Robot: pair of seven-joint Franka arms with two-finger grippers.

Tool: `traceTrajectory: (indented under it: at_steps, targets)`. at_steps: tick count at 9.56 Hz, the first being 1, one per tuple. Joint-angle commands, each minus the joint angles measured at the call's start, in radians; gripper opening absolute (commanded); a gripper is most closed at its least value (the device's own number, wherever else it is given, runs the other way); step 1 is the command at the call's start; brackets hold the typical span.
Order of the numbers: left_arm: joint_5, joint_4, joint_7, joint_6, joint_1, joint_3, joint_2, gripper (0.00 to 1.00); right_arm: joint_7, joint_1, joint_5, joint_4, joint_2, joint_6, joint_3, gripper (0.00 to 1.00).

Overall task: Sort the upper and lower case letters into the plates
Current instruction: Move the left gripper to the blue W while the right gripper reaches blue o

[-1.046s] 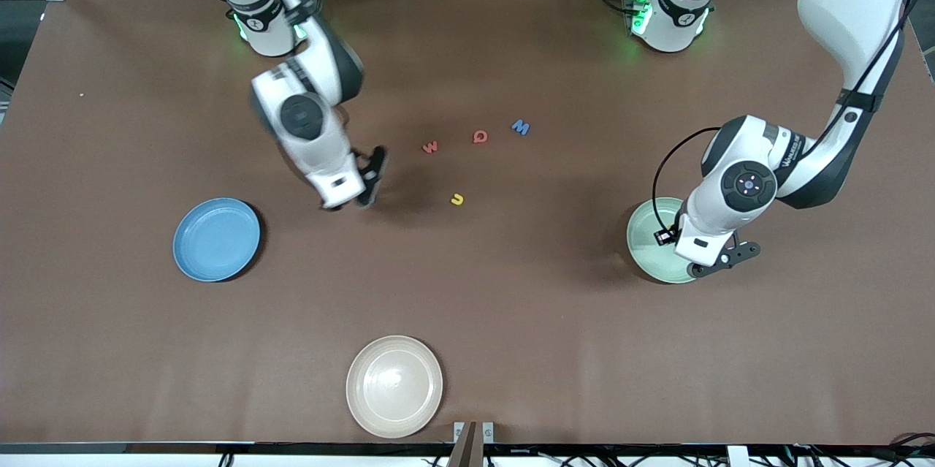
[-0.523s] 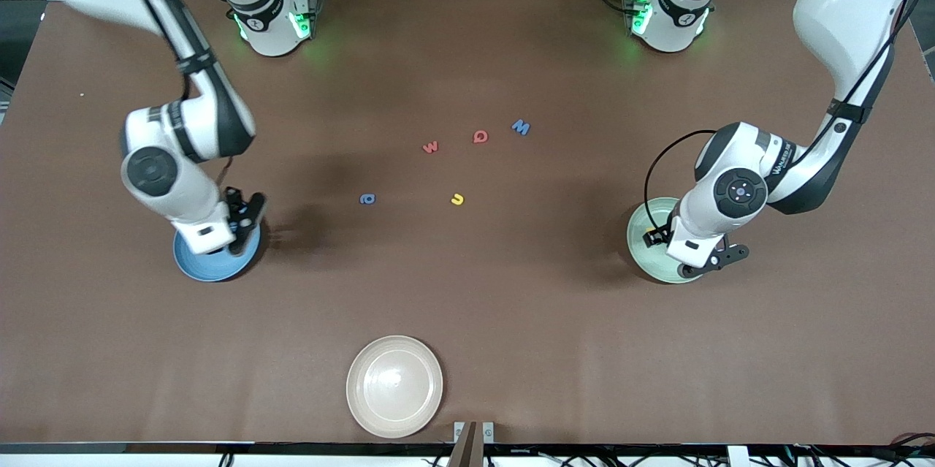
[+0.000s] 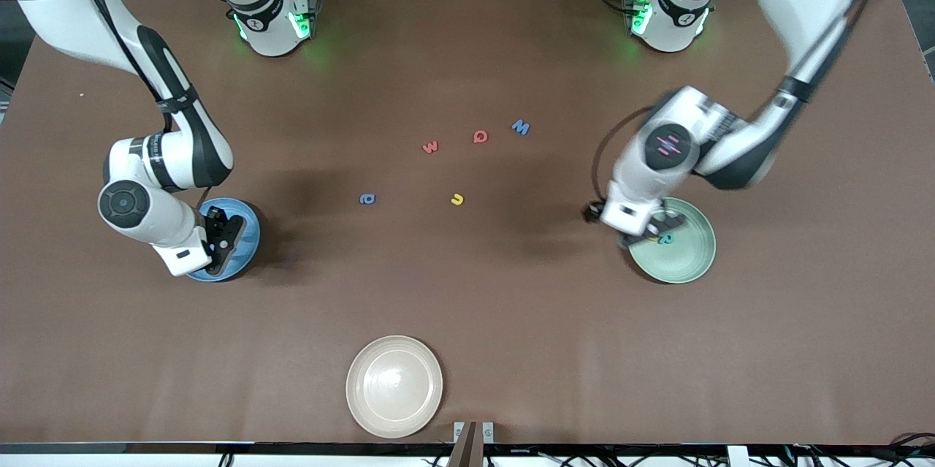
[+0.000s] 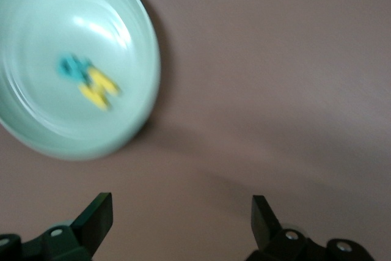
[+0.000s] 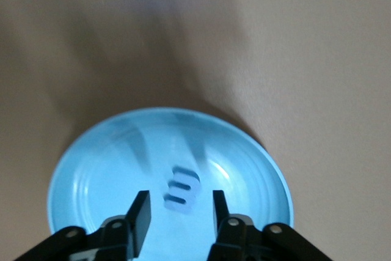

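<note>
Front view: five letters lie mid-table: blue M [image 3: 520,127], red Q [image 3: 480,137], red w [image 3: 430,147], yellow u [image 3: 457,199], blue a [image 3: 367,199]. Right gripper [image 3: 219,237] over blue plate [image 3: 248,222]; left gripper [image 3: 652,224] at green plate [image 3: 690,262] edge.

Left wrist view: fingers [image 4: 95,215] spread wide, empty; teal letter [image 4: 72,66] and yellow letter [image 4: 99,88] in the plate.

Right wrist view: fingers [image 5: 140,215] parted, blue letter [image 5: 182,188] between them above the plate, apparently being dropped. Next: fetch another table letter.

Three plates, blue [image 3: 248,233], green [image 3: 694,248], cream [image 3: 394,386], eight letters [image 3: 457,199], three blue, two red, two yellow, one teal.
</note>
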Motion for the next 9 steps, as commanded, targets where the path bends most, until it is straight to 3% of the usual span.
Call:
traceTrajectory:
  at_steps: [1,4,7,9]
  targets:
    - [-0.007,-0.055,-0.288,-0.001,-0.092,-0.014,-0.027,1.0,0.118,0.027,-0.005,0.013,-0.017,-0.071,0.029,0.52]
    - [-0.003,-0.208,-0.549,0.141,-0.15,-0.036,-0.031,1.0,0.349,0.035,0.071,-0.004,-0.026,-0.119,0.165,0.52]
    - [0.063,-0.351,-0.755,0.319,-0.175,-0.054,-0.041,1.0,0.653,0.037,0.078,-0.072,-0.037,-0.091,0.291,0.54]
    - [0.156,-0.402,-0.898,0.38,-0.195,-0.054,-0.028,1.0,0.797,0.032,0.082,-0.183,-0.042,0.054,0.322,0.57]
